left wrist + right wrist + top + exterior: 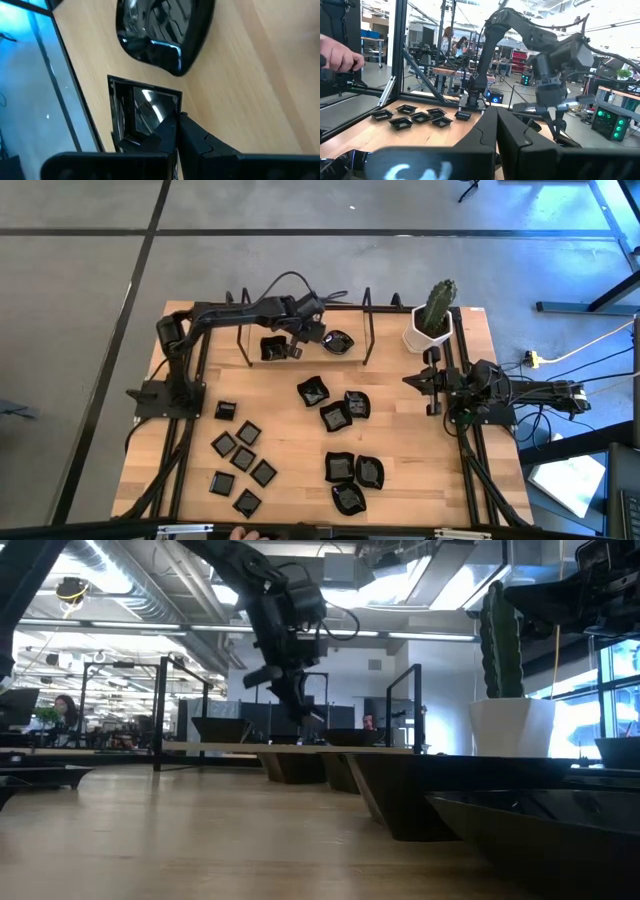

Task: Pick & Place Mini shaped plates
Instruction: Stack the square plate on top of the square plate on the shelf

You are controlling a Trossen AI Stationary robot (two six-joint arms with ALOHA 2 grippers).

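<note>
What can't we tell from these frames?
- Left claw, high view: shut on the rim of the square plate; the grip itself is hidden by the arm, and the left wrist view is cut off by its own fingers.
- Plates nearest the low camera: shape and count blurred.
- Right claw, by the cactus pot: shut, nothing seen in it.
</note>
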